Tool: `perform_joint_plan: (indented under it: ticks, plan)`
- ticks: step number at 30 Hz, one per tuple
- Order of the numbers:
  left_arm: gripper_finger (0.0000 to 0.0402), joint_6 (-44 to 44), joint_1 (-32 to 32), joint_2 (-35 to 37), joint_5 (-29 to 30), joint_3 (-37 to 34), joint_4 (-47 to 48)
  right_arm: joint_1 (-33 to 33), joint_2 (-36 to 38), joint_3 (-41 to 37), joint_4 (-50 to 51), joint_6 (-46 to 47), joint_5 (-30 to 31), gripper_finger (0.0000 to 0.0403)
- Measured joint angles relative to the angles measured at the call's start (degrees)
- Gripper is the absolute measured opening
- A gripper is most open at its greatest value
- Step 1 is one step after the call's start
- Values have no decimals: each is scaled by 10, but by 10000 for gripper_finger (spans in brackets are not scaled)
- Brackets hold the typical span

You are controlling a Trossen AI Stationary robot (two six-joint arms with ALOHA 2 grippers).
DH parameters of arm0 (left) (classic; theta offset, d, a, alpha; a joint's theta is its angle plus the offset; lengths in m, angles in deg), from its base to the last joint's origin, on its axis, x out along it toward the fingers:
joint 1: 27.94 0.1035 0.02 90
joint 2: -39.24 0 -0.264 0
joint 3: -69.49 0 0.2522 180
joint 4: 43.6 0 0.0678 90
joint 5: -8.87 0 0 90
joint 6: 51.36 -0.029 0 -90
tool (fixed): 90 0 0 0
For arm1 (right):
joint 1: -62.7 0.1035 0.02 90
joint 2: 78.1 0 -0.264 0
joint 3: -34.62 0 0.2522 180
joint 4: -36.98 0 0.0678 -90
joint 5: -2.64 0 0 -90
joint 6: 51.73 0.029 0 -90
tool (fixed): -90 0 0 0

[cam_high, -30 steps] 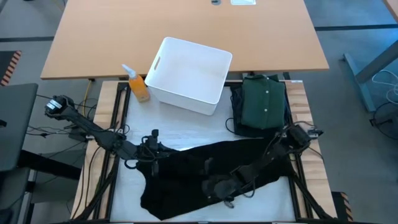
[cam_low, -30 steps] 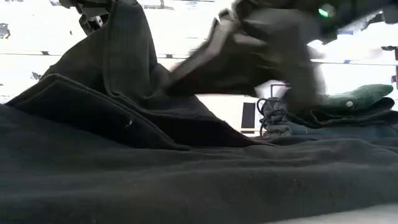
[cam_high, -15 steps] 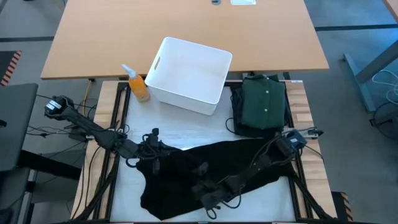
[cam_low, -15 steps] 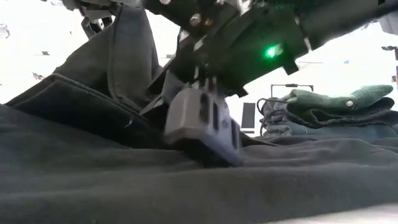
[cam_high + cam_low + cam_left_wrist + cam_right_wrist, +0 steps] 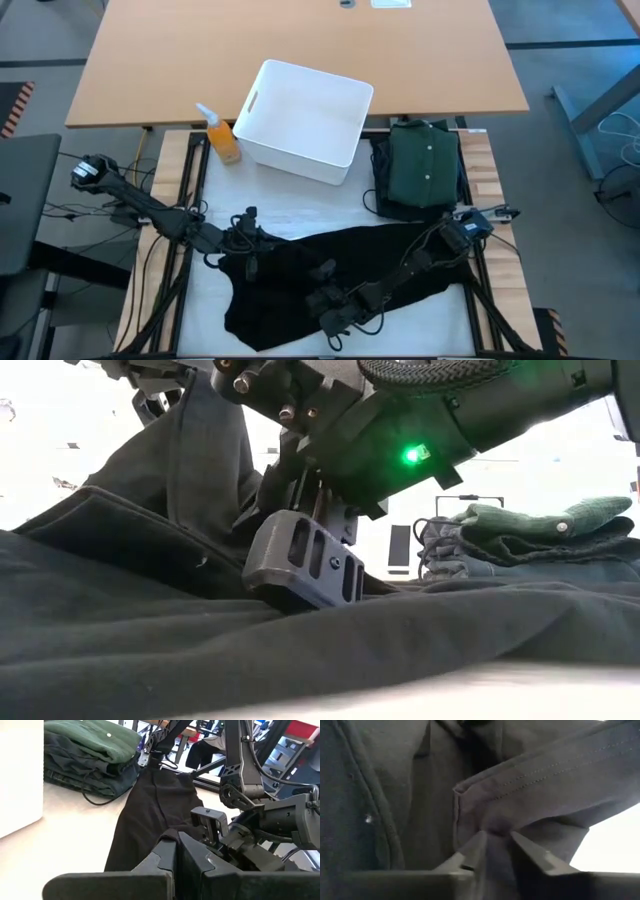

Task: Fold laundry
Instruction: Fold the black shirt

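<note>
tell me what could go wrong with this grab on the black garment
The right end effector, still open, may pinch only a small fold of the black garment, so the cloth may slip out on lifting. The left end effector, shut on the same garment, sits very close, so the two arms might collide.

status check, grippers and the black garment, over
Left gripper shut on black garment, holding it up. Right gripper down on the same cloth, fingers still open at a hem fold. Nothing in the way; white bin and folded stack stand apart.
</note>
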Motion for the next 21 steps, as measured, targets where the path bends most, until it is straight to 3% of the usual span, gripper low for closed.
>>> perform_joint_plan:
  ticks: [4, 6, 8, 13, 16, 21]
  plan:
    - [0, -1, 0, 0, 0, 0, 0, 0, 0, 0, 1, 2, 0, 26]
    - [0, -1, 0, 0, 0, 0, 0, 0, 1, 0, 0, 4, -1, 15]
    - [0, -1, 0, 0, 0, 0, 0, 3, 7, -1, 12, 24, -29, 28]
    - [0, -1, 0, 0, 0, 0, 13, -8, 44, -2, 115, 191, -239, 70]
    - [0, 0, 0, 0, 0, 0, 20, -24, 50, -2, 160, 235, -255, 88]
    - [0, 2, 0, 0, 1, 0, 23, -31, 47, -2, 163, 213, -255, 124]
